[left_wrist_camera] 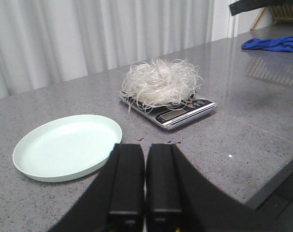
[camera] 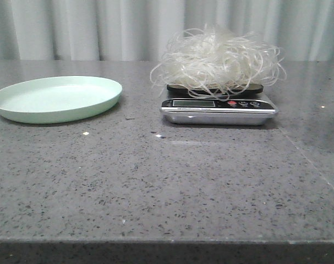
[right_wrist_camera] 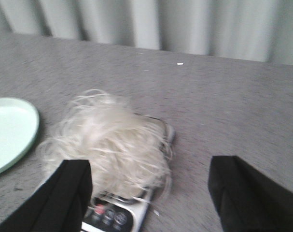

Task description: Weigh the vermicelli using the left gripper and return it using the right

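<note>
One heap of vermicelli (camera: 216, 58) sits on top of the single scale (camera: 219, 109), right of one pale green plate (camera: 55, 99), which lies bare on the grey table (camera: 167, 181). The left gripper (left_wrist_camera: 145, 181) is clenched with its fingers pressed together, holding nothing. The right gripper (right_wrist_camera: 151, 193) is spread wide above the vermicelli, gripping nothing.

Nothing readable here, honestly. A small display window is seen on the front panel of the scale (camera: 218, 110), but no digits can be made out on it. A thin line of print above the display is too tiny and blurred to be read. The round buttons (camera: 243, 103) to its right are unmarked as far as can be told.
</note>
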`<action>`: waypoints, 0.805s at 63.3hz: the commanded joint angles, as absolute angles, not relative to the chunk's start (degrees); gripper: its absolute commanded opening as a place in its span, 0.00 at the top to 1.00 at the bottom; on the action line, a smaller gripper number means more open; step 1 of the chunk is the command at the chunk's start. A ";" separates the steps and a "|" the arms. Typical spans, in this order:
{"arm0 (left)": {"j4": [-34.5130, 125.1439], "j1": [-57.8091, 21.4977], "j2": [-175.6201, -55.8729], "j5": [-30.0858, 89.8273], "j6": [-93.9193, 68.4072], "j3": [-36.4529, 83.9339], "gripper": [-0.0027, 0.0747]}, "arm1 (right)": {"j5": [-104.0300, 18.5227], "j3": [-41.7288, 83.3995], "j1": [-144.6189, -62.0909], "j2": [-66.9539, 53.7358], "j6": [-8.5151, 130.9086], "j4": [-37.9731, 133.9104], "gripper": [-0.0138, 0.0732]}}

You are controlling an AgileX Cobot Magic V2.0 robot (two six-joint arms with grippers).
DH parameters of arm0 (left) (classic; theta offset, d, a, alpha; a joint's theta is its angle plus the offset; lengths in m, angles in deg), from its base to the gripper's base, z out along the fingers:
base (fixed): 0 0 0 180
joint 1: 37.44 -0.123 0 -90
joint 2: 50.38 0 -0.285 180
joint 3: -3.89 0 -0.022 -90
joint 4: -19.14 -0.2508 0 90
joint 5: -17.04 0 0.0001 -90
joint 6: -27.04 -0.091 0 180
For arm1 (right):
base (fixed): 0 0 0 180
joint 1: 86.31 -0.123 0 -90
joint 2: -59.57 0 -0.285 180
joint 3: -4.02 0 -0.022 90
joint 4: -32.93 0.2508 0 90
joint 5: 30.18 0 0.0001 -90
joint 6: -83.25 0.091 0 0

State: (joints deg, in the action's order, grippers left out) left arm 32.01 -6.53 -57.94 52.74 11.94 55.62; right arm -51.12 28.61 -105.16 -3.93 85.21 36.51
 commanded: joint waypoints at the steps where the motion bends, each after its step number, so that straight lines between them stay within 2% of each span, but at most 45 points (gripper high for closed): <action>1: 33.07 -6.36 -58.11 48.53 12.02 54.26 0.79 | -49.02 20.68 -108.92 -10.53 85.26 34.92 0.15; 25: 33.07 -6.36 -58.11 48.53 12.02 54.26 0.79 | -63.96 -0.04 -110.61 -32.59 85.26 33.96 0.15; 51: 33.07 -6.36 -58.11 48.53 12.02 54.26 0.79 | -74.30 -9.50 -113.10 -45.27 85.26 33.71 0.15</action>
